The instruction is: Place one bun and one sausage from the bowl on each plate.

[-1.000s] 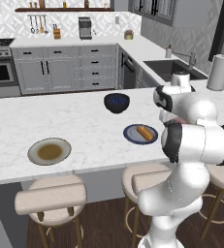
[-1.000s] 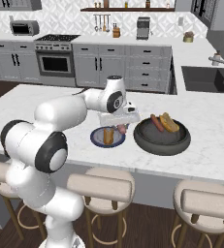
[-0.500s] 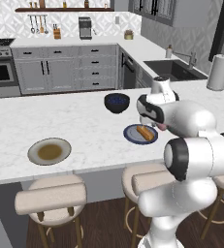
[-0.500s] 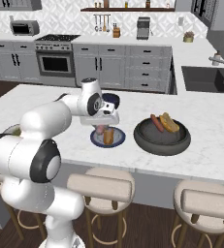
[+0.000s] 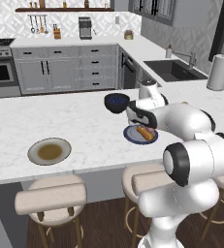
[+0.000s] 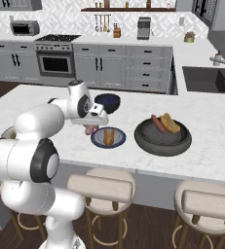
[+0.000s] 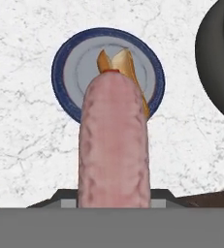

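While jaws grip sausage point(image 7: 114, 145) | above blue-grey plate point(image 7: 65, 68), bun point(image 7: 120, 60)

Sausage point(image 7: 113, 145) over bun point(image 7: 128, 68) – blue-grey plate point(image 7: 65, 72)

Two plates, a blue-grey one point(image 6: 108, 137) and a beige one point(image 5: 49, 151); two bowls point(image 6: 162, 137) point(image 6: 107, 102); two buns point(image 6: 109, 135) point(image 6: 170, 122); two sausages point(image 7: 114, 145) point(image 6: 157, 123); three stools point(image 6: 101, 187).

A pale pink, faintly wrinkled sausage point(image 7: 114, 145) hangs over a small round plate with a dark blue rim and blue-grey centre point(image 7: 69, 72), where a golden-brown bun point(image 7: 128, 65) lies. The counter is white marble with thin grey veins point(image 5: 84, 126). The wide shallow bowl is dark grey-brown point(image 6: 162, 142), holding a reddish sausage point(image 6: 157, 123) beside an orange-gold bun point(image 6: 170, 122). The larger plate is beige with a brown centre point(image 5: 36, 147). The smaller deep bowl is dark blue point(image 5: 116, 102).
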Available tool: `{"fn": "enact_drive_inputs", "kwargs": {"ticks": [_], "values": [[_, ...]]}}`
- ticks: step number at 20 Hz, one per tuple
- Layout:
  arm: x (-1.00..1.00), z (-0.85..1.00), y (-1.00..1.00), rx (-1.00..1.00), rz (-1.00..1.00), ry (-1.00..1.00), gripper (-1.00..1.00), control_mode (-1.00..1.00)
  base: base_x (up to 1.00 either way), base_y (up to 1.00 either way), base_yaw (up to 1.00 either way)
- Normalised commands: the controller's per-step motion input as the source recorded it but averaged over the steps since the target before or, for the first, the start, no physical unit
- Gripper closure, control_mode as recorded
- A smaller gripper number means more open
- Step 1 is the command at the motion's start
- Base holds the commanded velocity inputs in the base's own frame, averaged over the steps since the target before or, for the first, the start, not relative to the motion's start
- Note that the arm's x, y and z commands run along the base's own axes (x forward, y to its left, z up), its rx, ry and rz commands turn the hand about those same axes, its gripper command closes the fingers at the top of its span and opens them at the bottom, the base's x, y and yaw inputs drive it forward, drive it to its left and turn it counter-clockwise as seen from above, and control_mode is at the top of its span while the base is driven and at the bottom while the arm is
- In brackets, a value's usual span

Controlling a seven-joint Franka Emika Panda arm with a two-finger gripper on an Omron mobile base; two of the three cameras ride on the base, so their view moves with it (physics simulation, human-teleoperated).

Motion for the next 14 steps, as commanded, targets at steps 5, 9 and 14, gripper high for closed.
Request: {"fn": "enact_drive_inputs", "kwargs": {"ticks": [5,9,14], "values": [[0.29,-0.30,0.20,0.03,0.00,-0.07,1.00,-1.00,0.00,0.00,0.00],[0.25,-0.29,0.17,0.01,0.00,0.00,1.00,-1.00,0.00,0.00,0.00],[0.26,-0.24,0.00,0.00,0.00,0.00,1.00,-1.00,0.00,0.00,0.00]]}}
